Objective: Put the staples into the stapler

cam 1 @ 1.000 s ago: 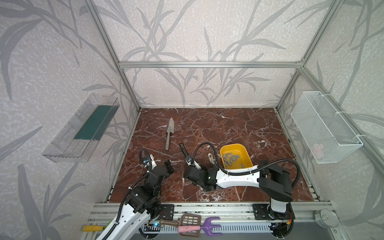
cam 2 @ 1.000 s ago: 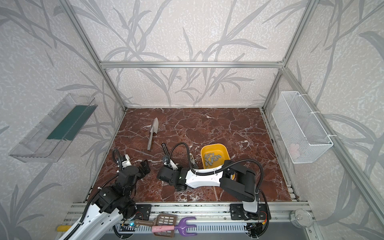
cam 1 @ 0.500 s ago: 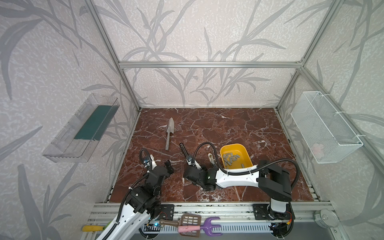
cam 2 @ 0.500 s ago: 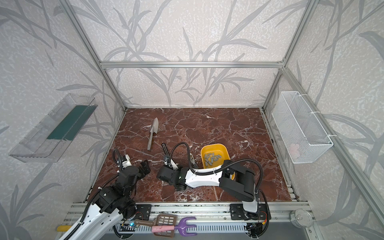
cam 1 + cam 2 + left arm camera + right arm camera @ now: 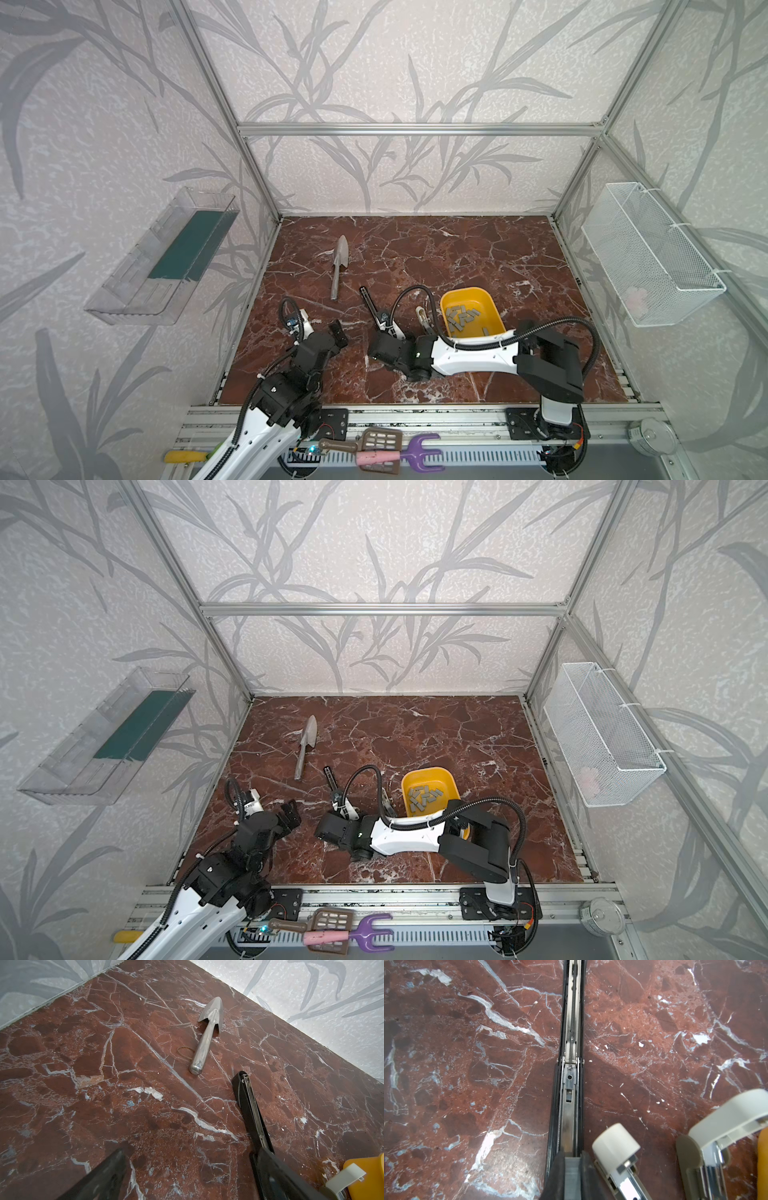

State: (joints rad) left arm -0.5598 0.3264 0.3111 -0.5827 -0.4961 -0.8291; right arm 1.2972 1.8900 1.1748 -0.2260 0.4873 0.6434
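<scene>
The black stapler (image 5: 369, 300) (image 5: 571, 1095) lies open on the marble floor, its silvery rail facing up. My right gripper (image 5: 572, 1159) (image 5: 383, 332) is shut on a grey strip of staples (image 5: 572, 1176), held right over the near end of that rail. More staples (image 5: 463, 318) lie loose in the yellow tray (image 5: 494, 307) to the right. My left gripper (image 5: 187, 1178) (image 5: 322, 332) hangs open and empty just left of the stapler (image 5: 251, 1109), low over the floor.
A grey metal trowel (image 5: 338, 266) (image 5: 207, 1039) lies behind the stapler with a rubber band (image 5: 185, 1051) beside its handle. Two cream-white things with metal rails (image 5: 615, 1145) (image 5: 726, 1122) sit between stapler and tray. A wire basket (image 5: 648, 253) hangs on the right wall, a clear shelf (image 5: 166, 257) on the left.
</scene>
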